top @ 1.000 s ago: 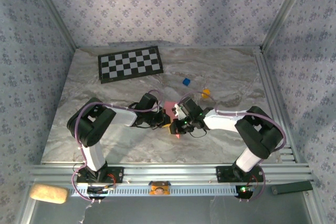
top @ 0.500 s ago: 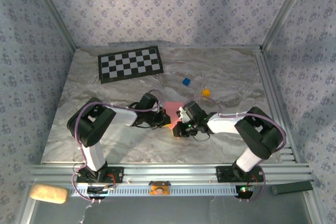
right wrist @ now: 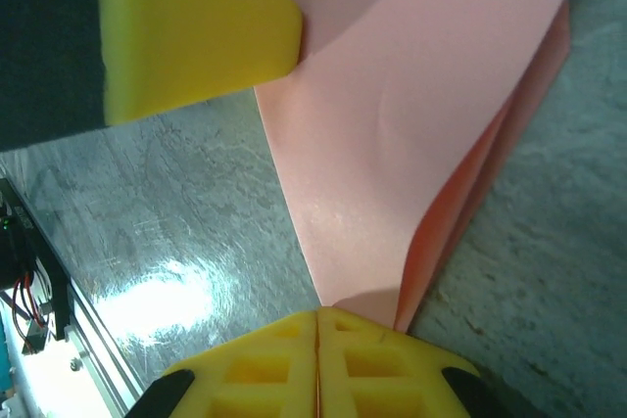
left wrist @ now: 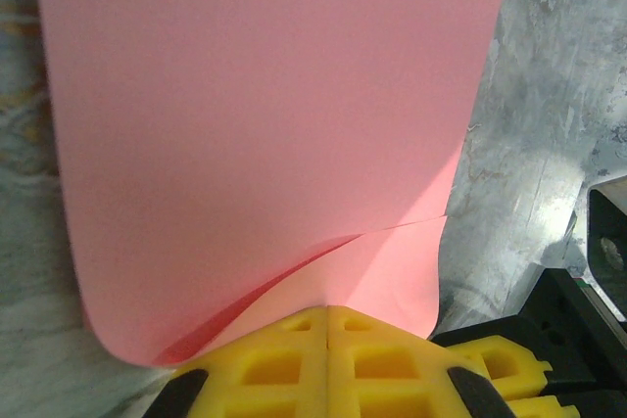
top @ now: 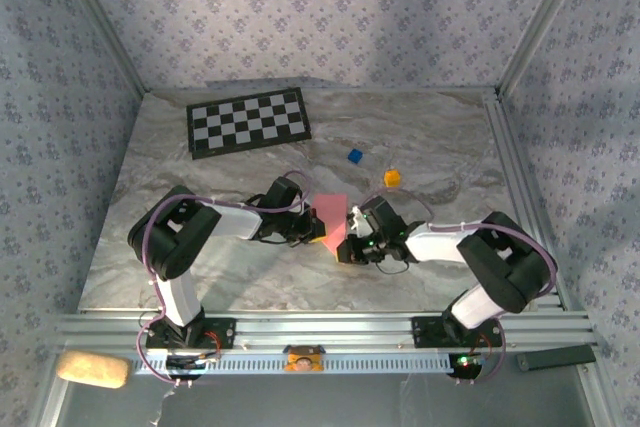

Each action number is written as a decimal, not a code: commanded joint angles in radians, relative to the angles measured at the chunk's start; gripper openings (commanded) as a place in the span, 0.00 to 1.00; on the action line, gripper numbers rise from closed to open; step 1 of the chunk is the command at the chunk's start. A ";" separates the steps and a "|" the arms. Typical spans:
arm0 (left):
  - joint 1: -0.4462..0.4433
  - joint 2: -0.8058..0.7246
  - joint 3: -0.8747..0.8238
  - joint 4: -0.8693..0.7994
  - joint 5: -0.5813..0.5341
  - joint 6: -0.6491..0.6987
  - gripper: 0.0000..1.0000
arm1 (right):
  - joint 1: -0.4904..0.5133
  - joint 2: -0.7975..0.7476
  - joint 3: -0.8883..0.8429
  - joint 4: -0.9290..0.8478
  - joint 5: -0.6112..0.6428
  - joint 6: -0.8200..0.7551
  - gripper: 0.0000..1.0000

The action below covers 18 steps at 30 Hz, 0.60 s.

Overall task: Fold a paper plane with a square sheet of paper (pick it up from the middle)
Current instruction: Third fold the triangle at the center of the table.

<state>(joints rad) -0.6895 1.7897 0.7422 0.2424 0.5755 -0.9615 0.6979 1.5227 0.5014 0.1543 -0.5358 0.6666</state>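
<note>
Two-pincer creasing step, by the look of the doubled paper. Note left pincer (left wrist: 328, 318) clamped shut on the square sheet of paper (left wrist: 265, 115), spread directly ahead of its tips; right pincer (right wrist: 318, 318) likewise shut on a folded edge. Next: align layers, then press flat against tabletop (top: 200, 267).
</note>
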 commanded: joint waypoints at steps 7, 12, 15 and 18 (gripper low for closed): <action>0.001 0.034 -0.003 -0.069 -0.050 0.015 0.00 | -0.014 -0.095 -0.031 -0.246 0.011 -0.094 0.06; -0.002 0.033 -0.004 -0.059 -0.044 0.011 0.00 | -0.040 -0.157 0.000 -0.265 -0.019 -0.078 0.07; -0.004 0.030 -0.006 -0.057 -0.042 0.009 0.00 | -0.037 -0.195 0.060 -0.251 -0.040 -0.053 0.07; -0.004 0.028 -0.006 -0.050 -0.044 0.000 0.00 | -0.040 -0.158 0.112 -0.243 -0.011 -0.007 0.07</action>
<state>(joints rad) -0.6903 1.7897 0.7422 0.2428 0.5755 -0.9623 0.6613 1.3502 0.5465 -0.0799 -0.5468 0.6147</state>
